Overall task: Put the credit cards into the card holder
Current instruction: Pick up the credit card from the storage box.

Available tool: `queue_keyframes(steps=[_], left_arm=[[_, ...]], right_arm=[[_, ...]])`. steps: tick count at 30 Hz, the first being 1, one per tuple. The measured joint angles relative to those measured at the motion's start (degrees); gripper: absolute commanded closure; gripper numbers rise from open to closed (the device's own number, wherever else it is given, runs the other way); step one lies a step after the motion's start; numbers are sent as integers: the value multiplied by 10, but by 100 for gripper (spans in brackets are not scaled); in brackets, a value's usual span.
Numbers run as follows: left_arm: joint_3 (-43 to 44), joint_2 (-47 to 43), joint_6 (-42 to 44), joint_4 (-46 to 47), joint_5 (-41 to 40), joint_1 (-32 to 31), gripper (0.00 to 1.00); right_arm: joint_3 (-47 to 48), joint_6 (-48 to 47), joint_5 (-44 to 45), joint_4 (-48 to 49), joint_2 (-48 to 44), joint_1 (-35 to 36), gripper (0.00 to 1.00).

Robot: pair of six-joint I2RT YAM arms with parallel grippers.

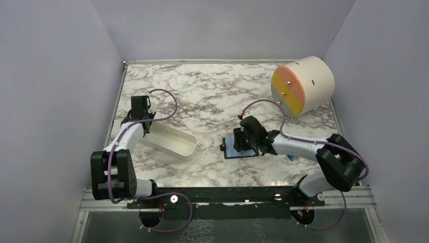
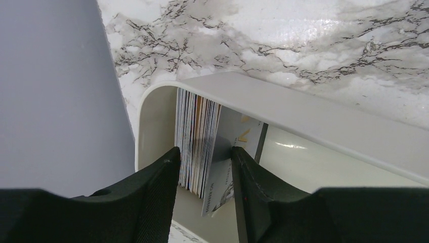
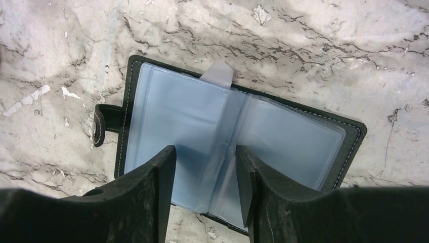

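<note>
White tray (image 2: 303,111), credit cards (image 2: 195,136) inside left pincer (image 2: 205,150), grip unclear, right pincer (image 3: 205,148) wide over card holder (image 3: 167,101)

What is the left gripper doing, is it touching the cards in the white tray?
Cannot tell. In the left wrist view the left gripper straddles the cards standing in the white tray; its fingers overlap their edges, hiding any gap.

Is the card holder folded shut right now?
No, the card holder lies spread open on the marble, its light blue inside facing up.
</note>
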Motion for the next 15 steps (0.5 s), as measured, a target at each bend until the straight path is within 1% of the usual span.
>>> queue_keyframes(steps=[5, 9, 13, 15], left_arm=[[5, 5, 5, -3, -2, 0, 65], [7, 9, 7, -3, -2, 0, 83], [7, 8, 9, -3, -2, 0, 92], [7, 6, 8, -5, 0, 0, 99]], right_arm=[[0, 0, 0, -13, -7, 0, 53], [0, 0, 0, -17, -9, 0, 53], [0, 0, 0, -18, -10, 0, 53], [0, 0, 0, -19, -10, 0, 53]])
